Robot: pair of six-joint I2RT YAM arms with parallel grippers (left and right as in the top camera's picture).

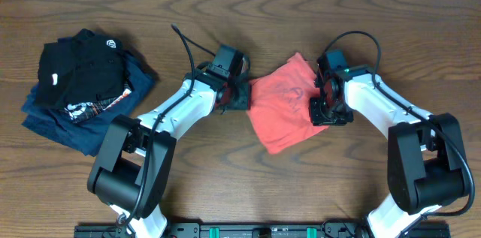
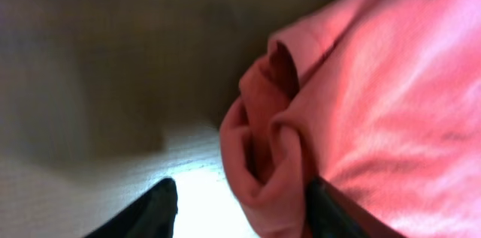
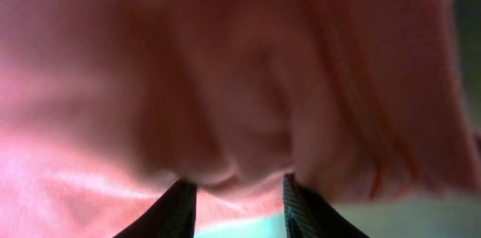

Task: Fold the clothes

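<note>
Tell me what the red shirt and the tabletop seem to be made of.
The red T-shirt looks like soft matte knit, probably cotton: it bunches into rounded folds. The table looks like dark wood or wood-look laminate, slightly glossy: grain streaks and glare show.

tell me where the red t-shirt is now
In the overhead view the coral-red T-shirt lies bunched mid-table, between the left gripper at its left edge and the right gripper at its right edge; the dark garments sit farther left.
</note>
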